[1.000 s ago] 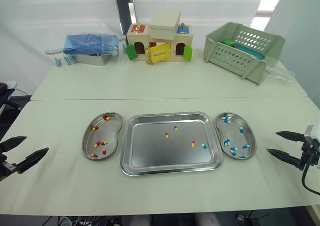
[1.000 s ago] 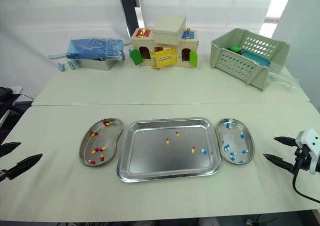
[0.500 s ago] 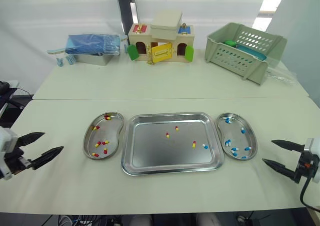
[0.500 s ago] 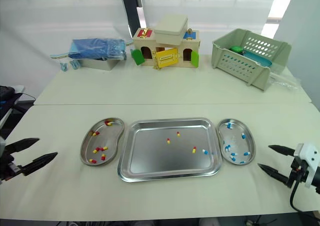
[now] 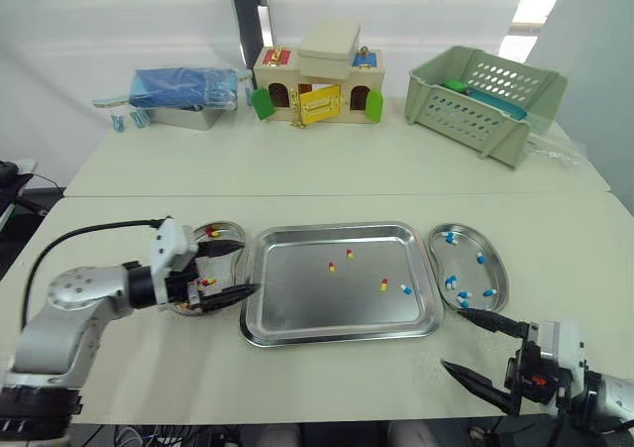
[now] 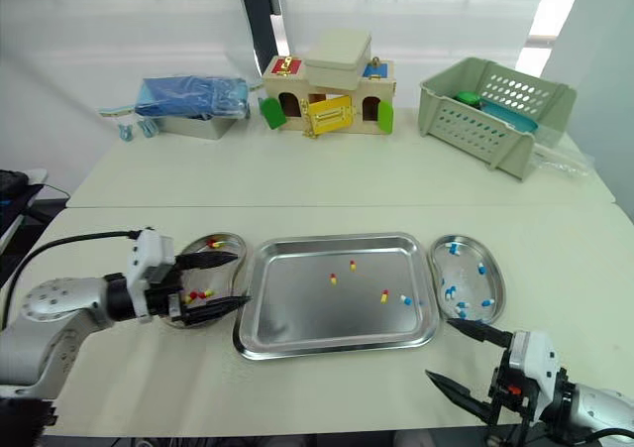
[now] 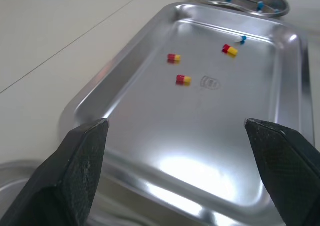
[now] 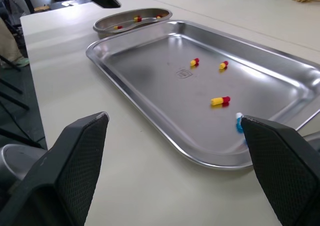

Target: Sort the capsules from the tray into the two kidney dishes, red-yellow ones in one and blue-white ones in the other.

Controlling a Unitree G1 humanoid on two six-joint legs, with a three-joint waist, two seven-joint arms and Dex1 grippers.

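Tray [image 5: 297, 308] lies mid-frame on the tabletop [image 5: 327, 174], with the left dish [image 5: 230, 229] and right dish [image 5: 468, 269] flanking it. Left claw [image 5: 248, 267] and right claw [image 5: 452, 338] gape wide, empty. Three red-yellow capsules [image 5: 330, 267] and one blue-white capsule [image 5: 404, 289] remain in the tray. Best to straddle one squarely and pinch gently, lest it skid.

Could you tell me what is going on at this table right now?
The robot is sorting capsules. Three red-yellow capsules and one blue-white capsule lie in the tray. The left gripper, open and empty, hovers over the left kidney dish of red-yellow ones. The right gripper, also open and empty, hangs over the table by the tray's front right corner, near the right kidney dish of blue-white ones.
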